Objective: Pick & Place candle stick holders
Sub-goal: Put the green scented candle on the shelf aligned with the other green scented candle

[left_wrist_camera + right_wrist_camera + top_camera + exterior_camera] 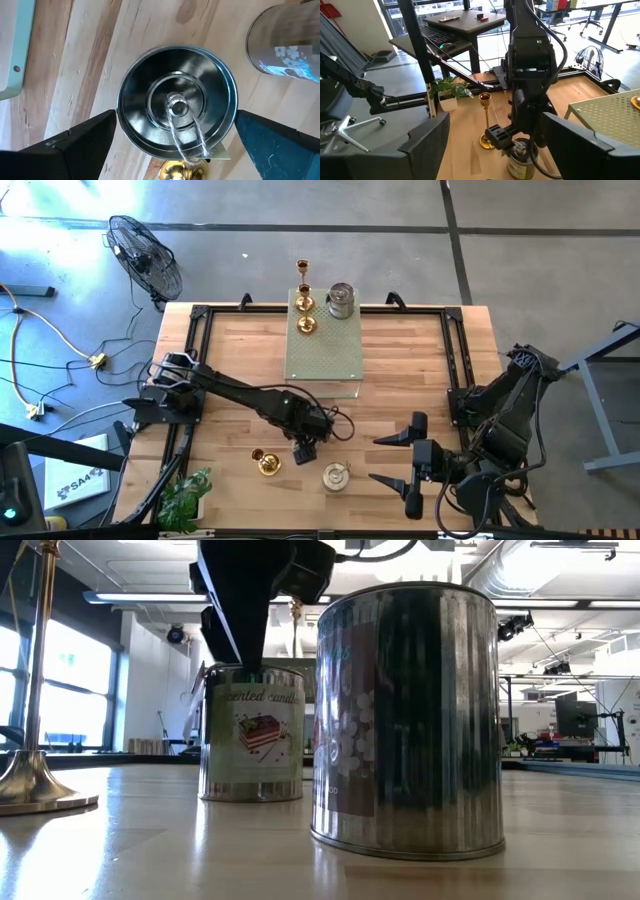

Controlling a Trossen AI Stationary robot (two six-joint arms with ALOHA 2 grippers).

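Closest to the front edge of the desk (420,370) stands one silver candle stick holder (335,476), a squat tin, upright and untouched. To its left, near it, is a gold candle stick holder (265,463) with a round base and thin stem, also upright on the wood.

Just behind those two, the left gripper (305,450) hangs directly over a second silver holder (175,107). Its fingers (85,142) are spread wide, one on each side of the round rim, not touching it. The left wrist view looks straight down into the tin, where a lid knob with string tied to it rises from the centre; the low view shows a printed label on its wall.

This tin looks stiff and thin-walled, probably with some weight from wax inside. Its polished, curved side is likely slippery. The best hold seems to be across the widest part of the body, below the rim, with the fingers squeezing evenly so the tin neither twists nor squirts out. The gold ones look top-heavy and would tip easily; the stem just above the base seems the safer place.

The right gripper (395,462) waits at the front right of the desk with its fingers apart and nothing between them.

Farthest back, the pale green perforated box (325,350) carries two gold holders (306,325) and a third silver holder (341,300).
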